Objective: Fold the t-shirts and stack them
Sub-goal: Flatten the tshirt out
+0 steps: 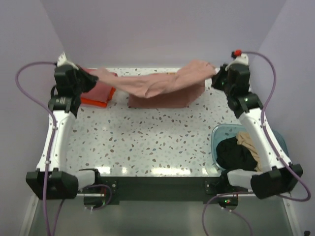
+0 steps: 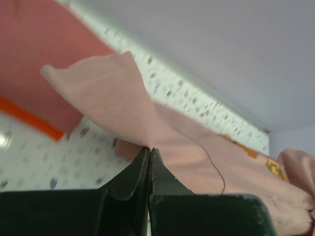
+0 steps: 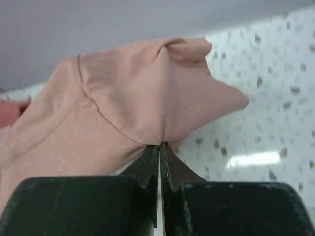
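Observation:
A dusty pink t-shirt hangs stretched above the back of the table, held at both ends. My left gripper is shut on its left end, the jaws pinching a fold of pink cloth at their tips. My right gripper is shut on the other end, bunched cloth caught at its tips. The shirt's lower part droops to the tabletop. A coral red t-shirt lies folded on an orange one at the back left, just under the left gripper.
A translucent blue tub stands at the right front beside the right arm, holding a black t-shirt and a tan one. The speckled tabletop runs to purple walls at the back and sides.

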`<action>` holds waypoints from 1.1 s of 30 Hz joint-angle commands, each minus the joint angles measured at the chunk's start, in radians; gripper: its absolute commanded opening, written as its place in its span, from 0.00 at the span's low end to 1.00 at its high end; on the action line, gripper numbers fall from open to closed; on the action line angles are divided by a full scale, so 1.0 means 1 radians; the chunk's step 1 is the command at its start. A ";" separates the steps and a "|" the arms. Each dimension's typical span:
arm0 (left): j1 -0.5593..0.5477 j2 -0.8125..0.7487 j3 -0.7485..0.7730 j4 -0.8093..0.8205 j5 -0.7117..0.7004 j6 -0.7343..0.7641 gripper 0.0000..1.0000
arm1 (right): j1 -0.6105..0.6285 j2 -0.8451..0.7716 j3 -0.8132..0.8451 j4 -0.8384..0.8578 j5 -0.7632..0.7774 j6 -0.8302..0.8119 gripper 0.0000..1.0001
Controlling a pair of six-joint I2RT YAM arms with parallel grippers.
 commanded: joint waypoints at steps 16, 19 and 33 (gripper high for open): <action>0.007 -0.422 -0.313 -0.163 0.017 0.024 0.00 | -0.005 -0.470 -0.234 -0.190 -0.231 0.025 0.00; 0.007 -0.451 -0.134 -0.199 -0.002 0.025 0.00 | -0.005 -0.502 -0.114 -0.224 -0.224 0.007 0.00; 0.005 -0.397 0.712 -0.418 -0.203 0.036 0.00 | -0.005 -0.528 0.489 -0.446 -0.230 -0.022 0.00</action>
